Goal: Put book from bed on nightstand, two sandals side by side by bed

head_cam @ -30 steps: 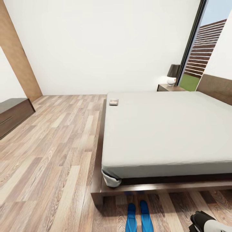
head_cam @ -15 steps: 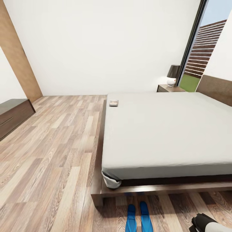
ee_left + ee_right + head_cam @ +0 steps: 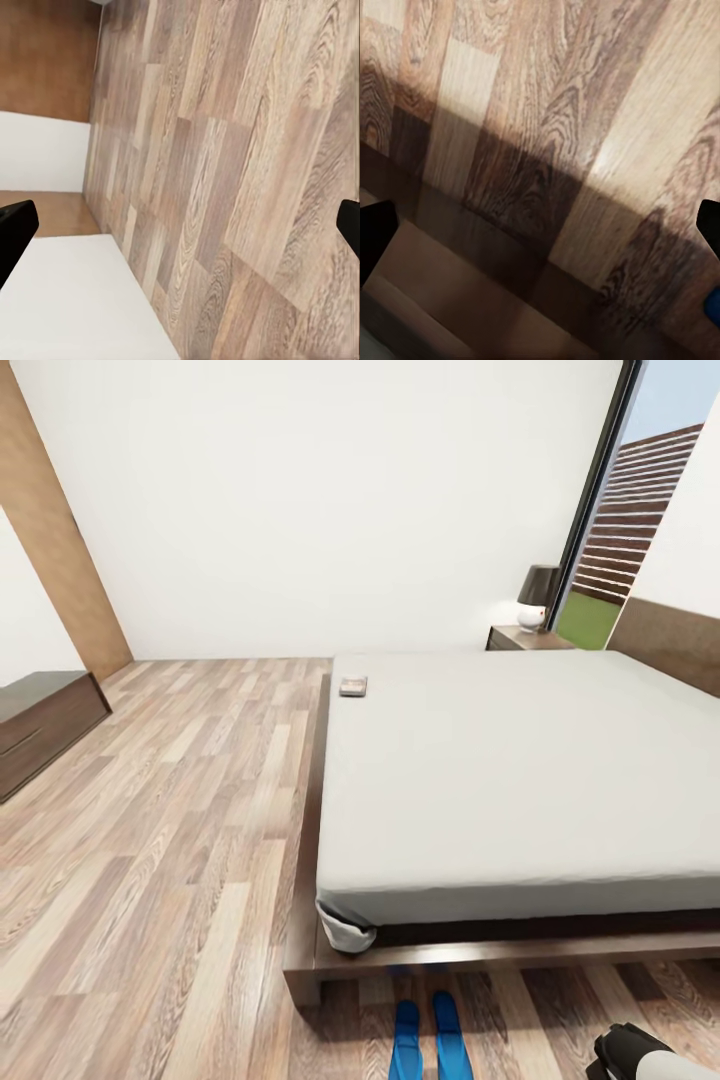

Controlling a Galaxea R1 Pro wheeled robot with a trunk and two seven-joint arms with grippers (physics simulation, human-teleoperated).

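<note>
- Whole head view has slid slightly down-frame since a second ago: camera backing off, objects unmoved.
- Small beige-grey book [image 3: 353,686] lies on the light-grey bed [image 3: 520,780], centre-left.
- Paired bright blue sandals [image 3: 432,1038] sit bottom centre.
- Left claw [image 3: 180,229] and right claw [image 3: 540,229] spread, empty.

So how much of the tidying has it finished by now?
The two sandals already lie side by side on the floor at the foot of the bed, so that part looks done. Nothing is in hand: the left end effector and right end effector both hang open over bare planks. Left to do: the book lies on the mattress's far corner, and the nightstand beyond waits for it.
</note>
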